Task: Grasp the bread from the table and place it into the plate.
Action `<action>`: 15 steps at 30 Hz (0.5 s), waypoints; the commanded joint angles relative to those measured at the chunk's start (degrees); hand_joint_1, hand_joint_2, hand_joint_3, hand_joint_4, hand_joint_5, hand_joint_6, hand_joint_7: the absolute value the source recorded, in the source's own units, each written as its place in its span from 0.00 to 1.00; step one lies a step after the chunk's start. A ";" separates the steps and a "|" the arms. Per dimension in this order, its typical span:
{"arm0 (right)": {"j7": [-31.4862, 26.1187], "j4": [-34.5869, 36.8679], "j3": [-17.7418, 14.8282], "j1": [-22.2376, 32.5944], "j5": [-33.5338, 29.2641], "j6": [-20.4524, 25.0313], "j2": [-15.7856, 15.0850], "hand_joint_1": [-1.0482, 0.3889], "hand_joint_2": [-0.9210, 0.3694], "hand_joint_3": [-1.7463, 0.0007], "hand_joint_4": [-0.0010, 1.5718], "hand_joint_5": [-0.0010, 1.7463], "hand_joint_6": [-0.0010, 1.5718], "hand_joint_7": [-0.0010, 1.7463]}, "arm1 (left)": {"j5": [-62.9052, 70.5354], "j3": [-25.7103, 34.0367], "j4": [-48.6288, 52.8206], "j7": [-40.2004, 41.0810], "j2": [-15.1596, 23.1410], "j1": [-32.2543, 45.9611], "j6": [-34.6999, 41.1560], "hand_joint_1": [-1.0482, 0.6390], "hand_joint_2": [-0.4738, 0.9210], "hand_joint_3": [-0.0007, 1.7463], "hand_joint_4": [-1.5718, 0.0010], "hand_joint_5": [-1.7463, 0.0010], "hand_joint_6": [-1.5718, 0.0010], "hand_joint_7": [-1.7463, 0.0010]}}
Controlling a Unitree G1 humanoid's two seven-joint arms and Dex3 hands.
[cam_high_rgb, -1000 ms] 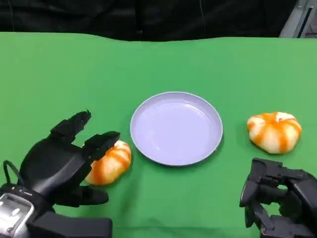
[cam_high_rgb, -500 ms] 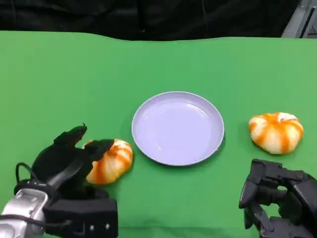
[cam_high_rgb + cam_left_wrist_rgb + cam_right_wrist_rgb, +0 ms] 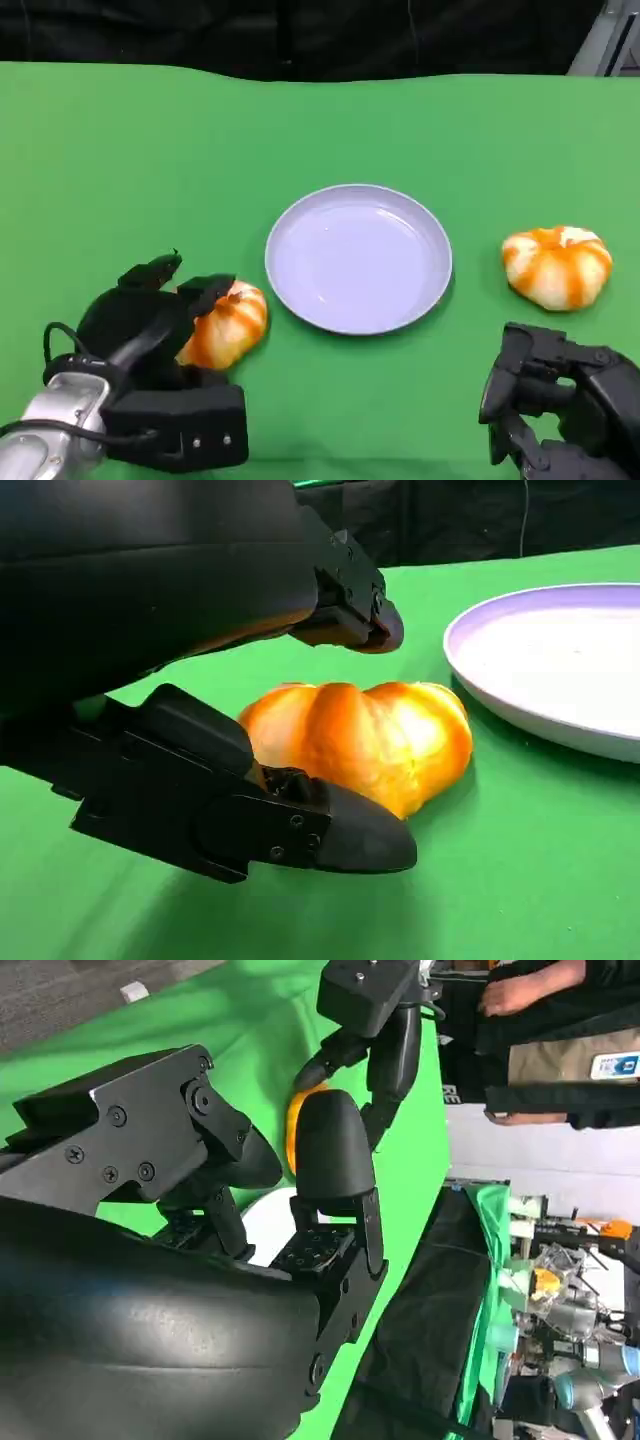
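Two buns, one plate point(image 3: 358, 258). Left hand point(image 3: 150, 325), lower left, cups around the left bun point(image 3: 228, 322) without clamping it; right bun point(image 3: 556, 266) sits mid-right. Right hand point(image 3: 560, 405) curled, holding nothing.

A robotics lab: green cloth-covered table point(image 3: 320, 120), black curtain point(image 3: 300, 35) behind, cluttered equipment bench point(image 3: 560, 1290).

L forearm point(image 3: 45, 430): silver, blk cable | hands: blk, screwed plates | L hand point(image 3: 150, 325) | R hand point(image 3: 560, 400)
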 commanded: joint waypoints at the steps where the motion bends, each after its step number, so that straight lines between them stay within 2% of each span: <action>1: -0.17 -0.78 -0.54 0.50 0.40 0.10 -0.49 0.73 0.21 0.37 0.48 1.00 0.46 0.87 | -1.16 -0.65 3.07 1.30 0.40 -1.91 0.17 0.12 1.00 0.17 0.91 0.98 0.77 1.00; 5: -0.03 -1.29 -0.64 0.80 0.78 0.60 -0.67 0.73 0.20 0.39 0.47 1.00 0.45 0.85 | -2.74 -1.65 9.00 2.59 -1.09 -4.51 -0.98 0.16 1.00 0.14 0.85 0.97 0.75 0.99; 14: -0.04 -1.03 -0.63 0.81 0.55 0.10 -0.58 0.73 0.19 0.40 0.47 1.00 0.46 0.85 | -4.33 -2.93 11.61 4.80 -0.84 -5.49 -2.22 0.16 1.00 0.14 0.83 0.97 0.74 0.99; 15: -0.12 -0.99 -0.60 0.80 0.39 -0.01 -0.54 0.73 0.20 0.40 0.47 1.00 0.46 0.85 | -4.56 -2.95 11.80 5.14 -0.83 -5.43 -2.54 0.17 1.00 0.19 0.82 0.97 0.73 0.99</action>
